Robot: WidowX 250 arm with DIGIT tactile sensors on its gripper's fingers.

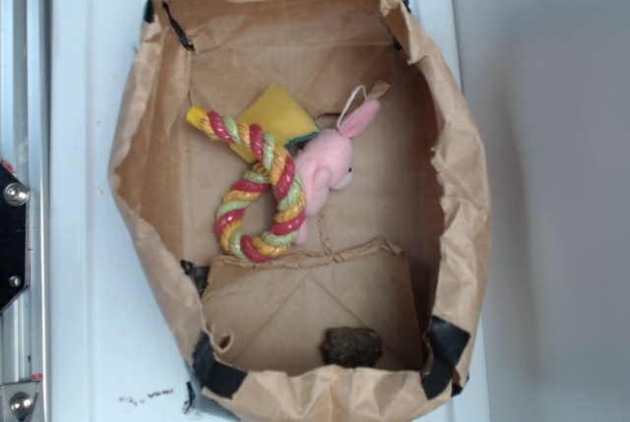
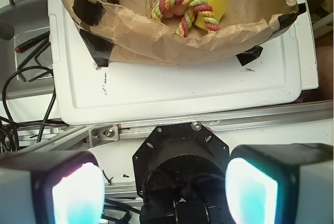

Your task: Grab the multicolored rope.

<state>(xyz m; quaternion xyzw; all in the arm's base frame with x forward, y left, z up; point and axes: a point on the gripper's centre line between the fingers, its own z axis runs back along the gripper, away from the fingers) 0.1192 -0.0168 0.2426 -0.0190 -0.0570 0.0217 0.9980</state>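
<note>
Three soft things lie in the paper bag [image 1: 148, 147]: the rope [image 1: 261, 196], looped with its yellow end up-left, touching the bunny [image 1: 327, 161] and overlapping the yellow square [image 1: 276, 112]. Well outside the bag, the gripper [image 2: 164, 192] has its fingers [image 2: 73, 192] spread apart, grasping nothing.

No readable text (embossed mark on white lid [image 2: 180, 71] illegible).
</note>
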